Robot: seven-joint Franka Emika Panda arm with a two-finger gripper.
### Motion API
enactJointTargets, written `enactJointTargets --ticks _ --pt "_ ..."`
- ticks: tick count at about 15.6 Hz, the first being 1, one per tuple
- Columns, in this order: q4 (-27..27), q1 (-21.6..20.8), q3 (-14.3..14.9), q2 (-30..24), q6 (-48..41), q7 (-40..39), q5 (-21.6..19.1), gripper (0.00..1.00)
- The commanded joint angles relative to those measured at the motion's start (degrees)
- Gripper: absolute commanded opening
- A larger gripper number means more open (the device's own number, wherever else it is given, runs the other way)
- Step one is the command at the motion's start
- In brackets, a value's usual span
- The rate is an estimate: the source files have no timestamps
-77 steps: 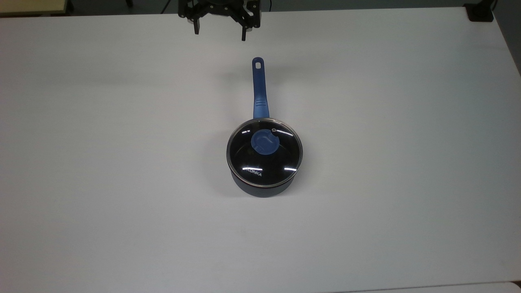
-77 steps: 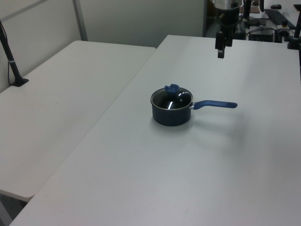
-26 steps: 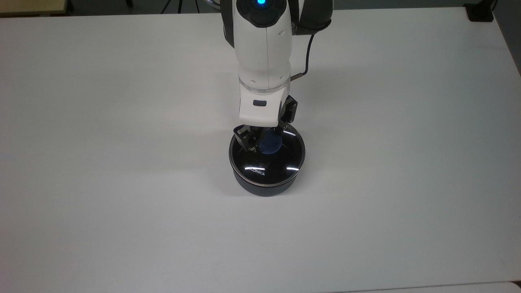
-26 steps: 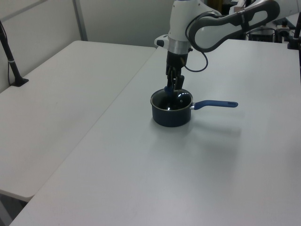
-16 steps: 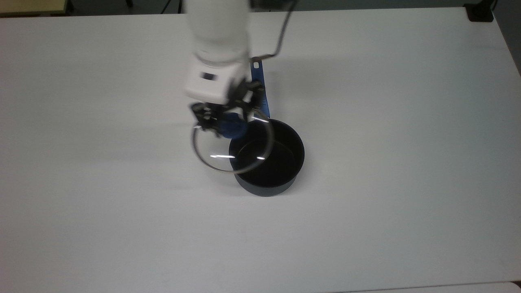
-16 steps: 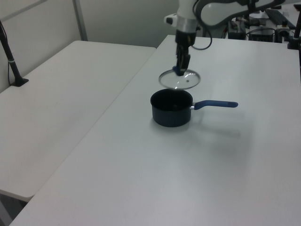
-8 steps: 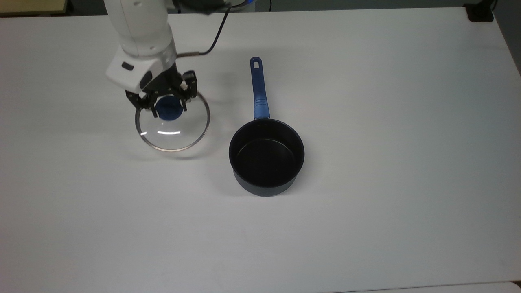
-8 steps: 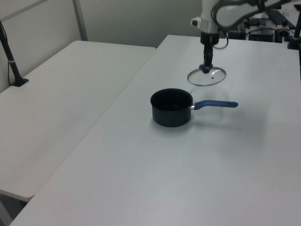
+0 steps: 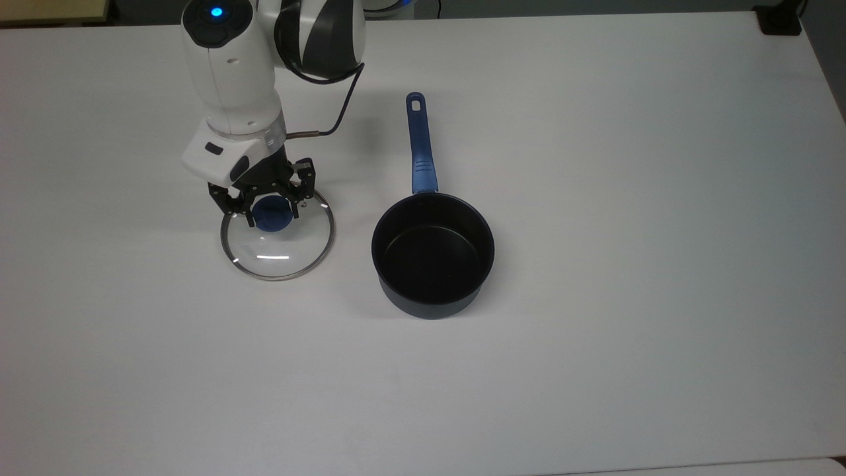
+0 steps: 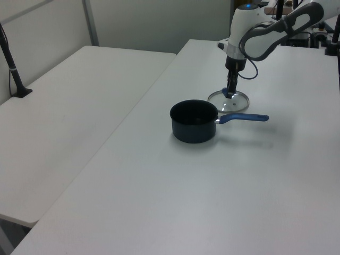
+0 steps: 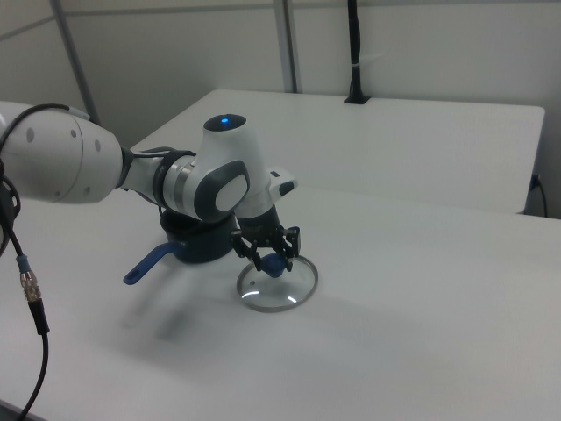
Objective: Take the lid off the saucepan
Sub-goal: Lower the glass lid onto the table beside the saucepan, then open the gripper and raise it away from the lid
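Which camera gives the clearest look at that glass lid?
The top view: the lid shows as a full circle beside the saucepan. The left view shows it flattened and far off; in the right view the gripper sits around its knob.

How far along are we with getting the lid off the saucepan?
Nearly done. The saucepan stands open, its black inside bare. The lid lies flat on the table at the top view's left of the pan, apart from it. In hand: the gripper sits around the lid's blue knob, fingers spread beside it. Left: lift the arm away.
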State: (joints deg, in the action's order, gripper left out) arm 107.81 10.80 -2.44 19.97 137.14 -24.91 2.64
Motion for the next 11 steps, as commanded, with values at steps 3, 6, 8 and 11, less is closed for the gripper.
enactJointTargets --ticks 3,6,8,11 --pt "-1.01 -0.60 -0.29 -4.83 -4.92 11.78 0.87 1.00" --pt "-5.05 -4.20 -0.20 -10.28 -19.59 20.66 1.48 1.00" --pt "-6.99 -6.39 -0.11 -13.18 -25.76 27.77 2.71 1.00" --pt "-7.17 -11.75 3.12 -17.31 -31.83 31.85 3.42 1.00"
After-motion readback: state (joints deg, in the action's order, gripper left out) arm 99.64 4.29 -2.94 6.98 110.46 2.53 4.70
